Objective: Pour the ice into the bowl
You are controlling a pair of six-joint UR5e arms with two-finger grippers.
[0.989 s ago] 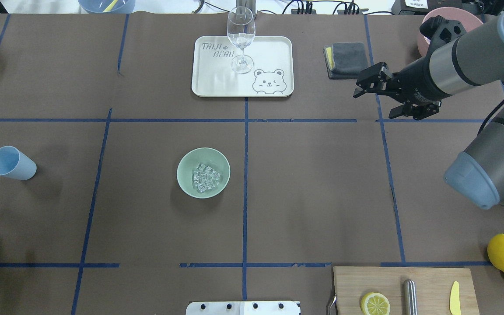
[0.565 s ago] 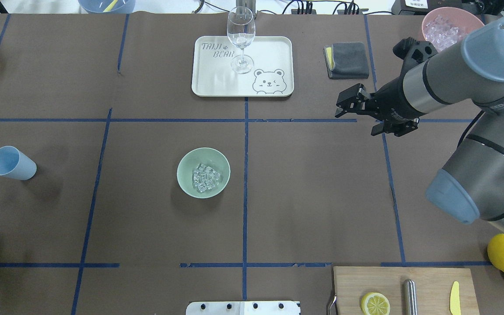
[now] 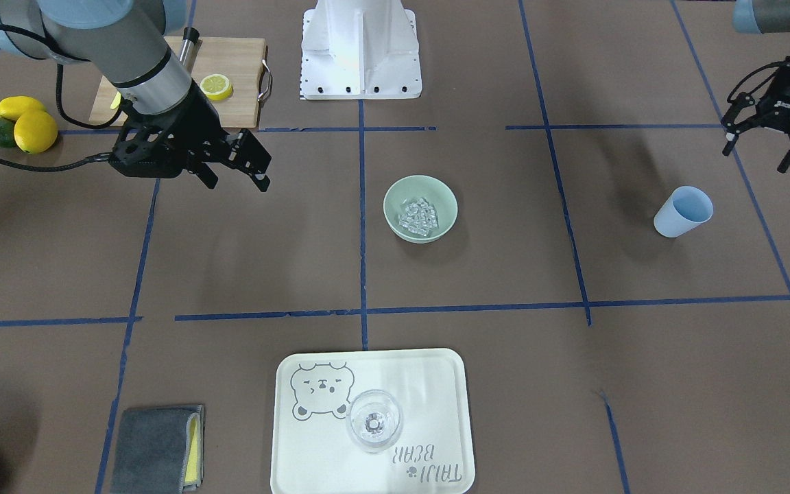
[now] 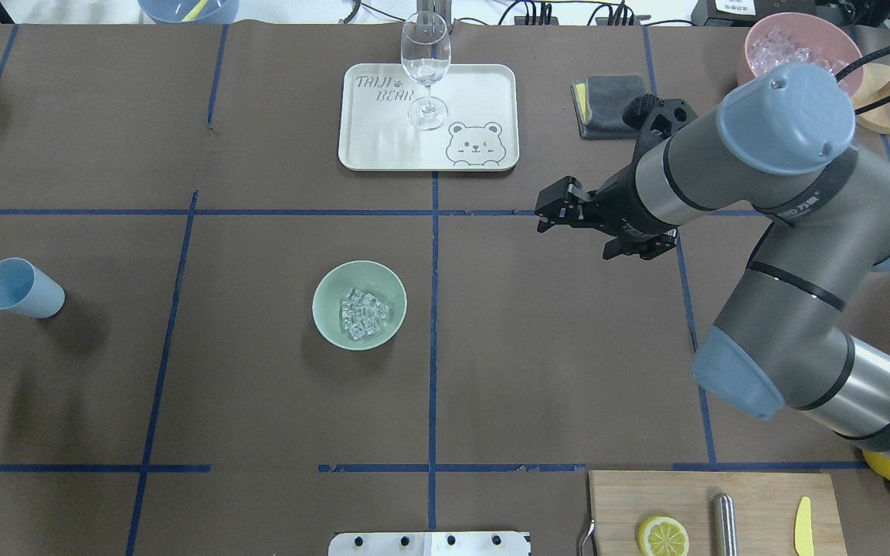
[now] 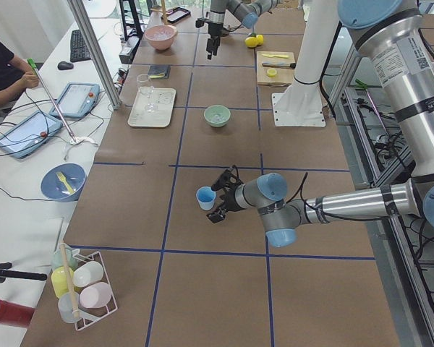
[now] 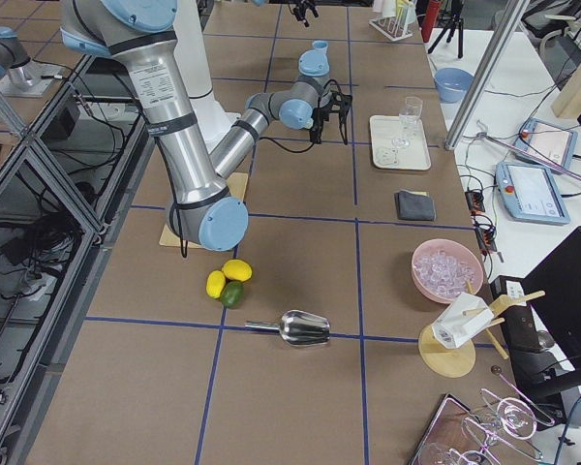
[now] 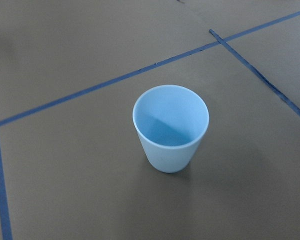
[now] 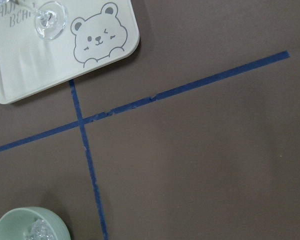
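Note:
The pale mint-green bowl [image 4: 359,305] stands near the table's middle with a small heap of clear ice cubes [image 4: 362,314] in it; it also shows in the front view [image 3: 420,208]. A light blue cup [image 4: 20,288] stands upright and empty at the far left; the left wrist view [image 7: 171,127] looks down into it. My left gripper [image 3: 755,159] is open and empty, hovering to the front left of the cup, out of the overhead view. My right gripper [image 4: 552,212] is open and empty, above the table right of and beyond the bowl.
A white bear tray [image 4: 484,85] with a wine glass [image 4: 425,62] sits at the back. A grey cloth [image 4: 613,104] and a pink bowl of ice [image 4: 793,50] are at the back right. A cutting board [image 4: 715,502] with a lemon half is at the front right.
My right arm has swung left from beside the grey cloth towards the table's middle, its gripper still open. My left gripper has left the overhead view's left edge.

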